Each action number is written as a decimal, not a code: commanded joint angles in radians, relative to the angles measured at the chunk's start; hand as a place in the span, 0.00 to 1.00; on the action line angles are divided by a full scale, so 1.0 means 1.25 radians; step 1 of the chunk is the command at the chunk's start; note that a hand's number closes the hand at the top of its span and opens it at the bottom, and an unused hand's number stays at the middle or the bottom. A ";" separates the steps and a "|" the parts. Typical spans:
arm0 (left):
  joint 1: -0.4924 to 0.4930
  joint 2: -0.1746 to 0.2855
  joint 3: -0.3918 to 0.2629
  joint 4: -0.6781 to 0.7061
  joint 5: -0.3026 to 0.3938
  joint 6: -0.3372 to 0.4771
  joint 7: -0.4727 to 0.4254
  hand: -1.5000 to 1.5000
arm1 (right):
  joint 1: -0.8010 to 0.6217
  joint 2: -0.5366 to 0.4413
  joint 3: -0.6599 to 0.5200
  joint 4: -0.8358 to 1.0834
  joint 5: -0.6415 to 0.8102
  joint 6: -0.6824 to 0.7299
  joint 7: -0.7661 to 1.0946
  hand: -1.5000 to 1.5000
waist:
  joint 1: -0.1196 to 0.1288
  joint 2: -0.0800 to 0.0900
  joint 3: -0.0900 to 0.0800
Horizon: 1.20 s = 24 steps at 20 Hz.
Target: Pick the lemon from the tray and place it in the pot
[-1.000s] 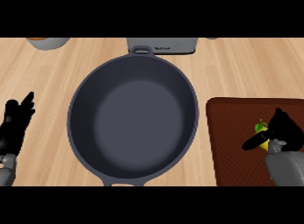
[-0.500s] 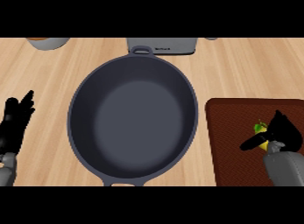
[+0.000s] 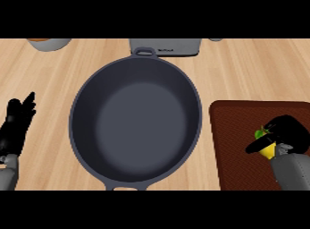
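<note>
Curling tighter than before, fingers of the right hand (image 3: pixel 290 132) grasp the lemon (image 3: pixel 269 151). Lifting it to the pot (image 3: pixel 136 120) looks next.

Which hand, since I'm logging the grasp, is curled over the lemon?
The right hand, over the brown tray, curls round the lemon; the left hand rests open at the view's left.

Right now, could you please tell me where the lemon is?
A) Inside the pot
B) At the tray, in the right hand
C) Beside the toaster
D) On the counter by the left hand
B: the yellow lemon peeks out beneath the right hand, whose fingers curl round it over the brown tray; none of it lies in the pot.
</note>
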 commanded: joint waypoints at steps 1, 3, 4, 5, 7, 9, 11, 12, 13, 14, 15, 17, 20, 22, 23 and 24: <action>-0.025 -0.012 -0.003 -0.011 -0.016 -0.002 0.041 0.50 | -0.005 -0.005 0.043 -0.023 0.074 0.002 0.030 1.00 | -0.001 0.005 0.005; 0.034 -0.020 0.006 -0.025 -0.018 -0.004 -0.014 0.50 | -0.038 -0.029 0.012 0.051 0.077 -0.040 -0.024 1.00 | 0.003 0.006 0.006; 0.020 -0.024 0.007 -0.042 -0.026 -0.002 0.015 0.50 | 0.026 -0.010 0.042 -0.050 0.090 -0.023 0.006 1.00 | -0.001 0.005 0.005; 0.008 -0.022 0.004 -0.017 -0.033 -0.003 0.006 0.50 | -0.072 -0.033 0.011 0.047 0.093 -0.022 -0.001 1.00 | 0.003 0.006 0.005; 0.019 -0.011 0.026 -0.014 -0.003 -0.040 -0.009 0.50 | -0.008 -0.020 0.043 -0.038 0.136 -0.035 0.038 1.00 | -0.001 0.005 0.005; 0.036 -0.016 0.027 0.000 -0.015 -0.022 -0.036 0.50 | 0.044 -0.011 0.114 -0.097 0.147 -0.037 -0.032 1.00 | -0.003 0.004 0.005; 0.009 -0.028 0.006 -0.018 -0.030 -0.004 0.014 0.50 | 0.052 -0.060 0.164 -0.140 0.083 0.031 -0.202 1.00 | -0.011 0.002 0.006; 0.019 -0.032 0.010 -0.021 -0.019 -0.007 0.006 0.50 | 0.055 -0.078 0.190 -0.158 0.056 0.057 -0.276 1.00 | -0.009 0.001 0.005; 0.010 -0.009 0.021 -0.019 -0.013 -0.023 0.012 0.50 | 0.035 -0.111 0.205 -0.184 0.032 0.093 -0.344 1.00 | -0.007 -0.001 0.005; 0.037 -0.020 0.011 -0.018 -0.019 -0.019 -0.001 0.50 | 0.044 -0.108 0.245 -0.207 0.020 0.106 -0.398 1.00 | 0.001 -0.003 0.005; 0.018 -0.014 0.024 -0.014 -0.015 -0.016 0.006 0.50 | 0.074 -0.122 0.269 -0.236 0.037 0.087 -0.428 1.00 | -0.012 -0.001 0.005; 0.019 -0.007 0.028 -0.045 -0.015 -0.014 0.046 0.50 | 0.104 -0.205 0.225 -0.355 0.010 0.099 -0.466 1.00 | -0.024 -0.005 0.005; 0.036 -0.027 0.026 -0.034 -0.026 0.006 0.014 0.50 | 0.157 -0.237 0.143 -0.509 -0.087 0.084 -0.510 1.00 | -0.037 -0.005 0.005; 0.041 -0.015 0.031 -0.020 -0.029 -0.003 0.006 0.50 | 0.160 -0.204 0.137 -0.587 -0.096 0.037 -0.513 1.00 | -0.036 -0.005 0.005; 0.055 -0.024 0.031 -0.031 -0.026 0.001 -0.005 0.50 | 0.132 -0.245 0.092 -0.614 -0.135 0.071 -0.537 1.00 | -0.027 -0.005 0.005; 0.023 -0.014 0.042 0.003 -0.020 -0.009 -0.012 0.50 | 0.128 -0.207 0.111 -0.654 -0.124 0.048 -0.516 1.00 | -0.029 -0.002 0.004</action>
